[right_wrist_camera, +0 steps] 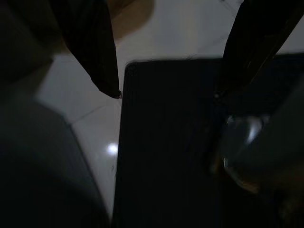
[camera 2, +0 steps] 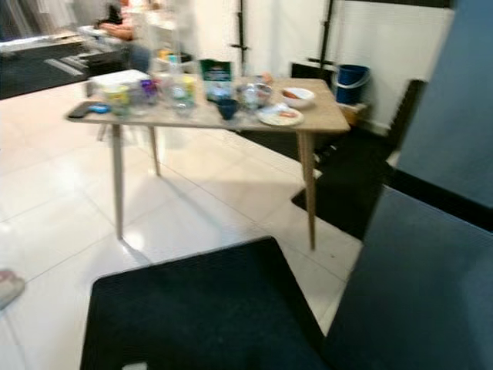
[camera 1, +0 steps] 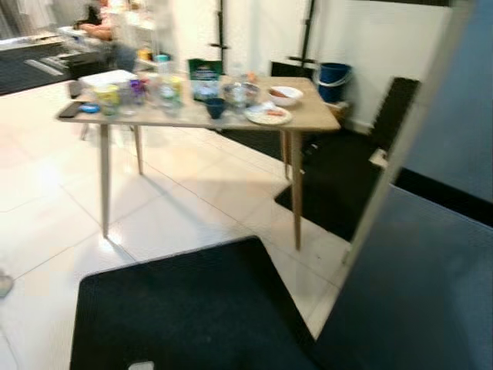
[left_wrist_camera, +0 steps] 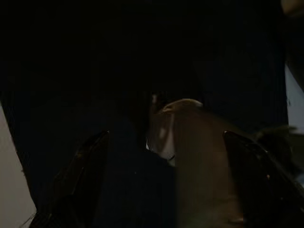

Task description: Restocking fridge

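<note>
A wooden table (camera 1: 308,116) stood in the upper middle of the eye views, on a white tiled floor (camera 1: 177,200). Its top was crowded and somewhat blurred: a white box (camera 1: 108,77) at the far left end, a dark flat thing (camera 1: 69,109) at the near left corner, several cups and bottles (camera 1: 166,91) in the middle, a green packet (camera 1: 205,71) behind them, a dark blue cup (camera 1: 215,108) near the front edge, a white bowl (camera 1: 285,95) toward the right, and a plate (camera 1: 268,116) just in front of that bowl. The drinks and food to be stocked lay on this table, well apart from the robot.

A black mat (camera 1: 185,316) filled the lower middle of the frame. A dark grey-blue panel (camera 2: 431,231), probably the fridge door, took up the right side. Behind the table, a blue bucket (camera 1: 333,75) stood against the white wall, with another black mat (camera 1: 339,177) on the floor below it. A person (camera 1: 104,29) sat blurred in the upper left corner.

The left wrist view was very dark. The left gripper (left_wrist_camera: 166,156) had its two fingers spread wide, and a brownish rounded shape (left_wrist_camera: 199,156) lay between them; whether they touched it I cannot tell.

In the right wrist view the right gripper (right_wrist_camera: 171,85) hung over the mat's edge and the tiles, its fingers (right_wrist_camera: 95,52) parted and holding nothing. A shiny rounded thing (right_wrist_camera: 242,147) showed at the lower right of that frame, too dim to name.
</note>
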Controlling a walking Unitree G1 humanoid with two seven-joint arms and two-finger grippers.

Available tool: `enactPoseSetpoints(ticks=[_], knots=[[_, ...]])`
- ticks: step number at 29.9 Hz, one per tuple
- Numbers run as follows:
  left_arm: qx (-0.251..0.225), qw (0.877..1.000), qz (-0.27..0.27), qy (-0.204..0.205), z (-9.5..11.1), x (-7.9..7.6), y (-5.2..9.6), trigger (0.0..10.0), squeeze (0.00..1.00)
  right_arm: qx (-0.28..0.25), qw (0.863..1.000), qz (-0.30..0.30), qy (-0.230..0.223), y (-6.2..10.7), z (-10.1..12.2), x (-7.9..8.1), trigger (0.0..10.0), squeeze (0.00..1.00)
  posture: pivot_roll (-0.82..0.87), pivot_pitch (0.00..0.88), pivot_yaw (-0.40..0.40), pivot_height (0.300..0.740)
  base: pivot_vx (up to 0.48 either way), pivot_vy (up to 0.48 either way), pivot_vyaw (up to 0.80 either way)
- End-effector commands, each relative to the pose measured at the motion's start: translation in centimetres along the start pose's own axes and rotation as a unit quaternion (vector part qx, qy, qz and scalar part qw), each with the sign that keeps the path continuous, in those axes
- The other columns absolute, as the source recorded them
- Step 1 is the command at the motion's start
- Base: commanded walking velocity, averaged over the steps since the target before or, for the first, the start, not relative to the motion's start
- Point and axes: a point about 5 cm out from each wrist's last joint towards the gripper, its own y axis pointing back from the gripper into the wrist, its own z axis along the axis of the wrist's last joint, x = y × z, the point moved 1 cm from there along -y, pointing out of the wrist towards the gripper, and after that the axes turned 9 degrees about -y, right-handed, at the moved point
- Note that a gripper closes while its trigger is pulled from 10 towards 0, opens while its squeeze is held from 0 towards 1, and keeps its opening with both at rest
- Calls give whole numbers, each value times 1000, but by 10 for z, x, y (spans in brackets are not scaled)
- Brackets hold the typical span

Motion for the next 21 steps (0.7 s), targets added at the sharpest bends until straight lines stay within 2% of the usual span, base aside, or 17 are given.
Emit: enactPoseSetpoints(ticks=[1,3,6,7,10,13,18,21], knots=[[28,1000,6,-11,-13,3,3,10000,0,17,1000,4,20,0,-8,3,10000,0,-75,42,-70,740,0,0,800],[29,999,8,-9,-14,4,4,10000,0,20,999,10,34,0,-9,6,10000,0,-74,44,-67,740,0,0,800],[29,1000,7,-9,-15,4,4,10000,0,14,1000,7,25,-1,-8,6,10000,0,-72,51,-62,740,0,0,800],[37,999,13,-10,-21,3,5,10000,0,8,1000,0,9,-1,-8,8,10000,0,-80,77,-46,740,0,0,0],[46,999,9,-12,-28,0,7,10000,0,9,1000,-3,7,-1,-11,10,10000,0,-82,49,-42,740,0,0,0],[50,998,5,-22,-29,-2,6,10000,0,10,1000,-5,-6,-1,-13,12,10000,0,-75,68,-45,740,0,0,0],[27,999,18,-3,-13,-1,2,10000,0,26,999,3,26,-2,-18,19,10000,0,-49,33,-50,740,0,0,0],[30,999,8,-23,-10,-5,0,10000,0,14,1000,-1,26,-4,-9,20,10000,0,-41,35,-40,740,0,0,0]])
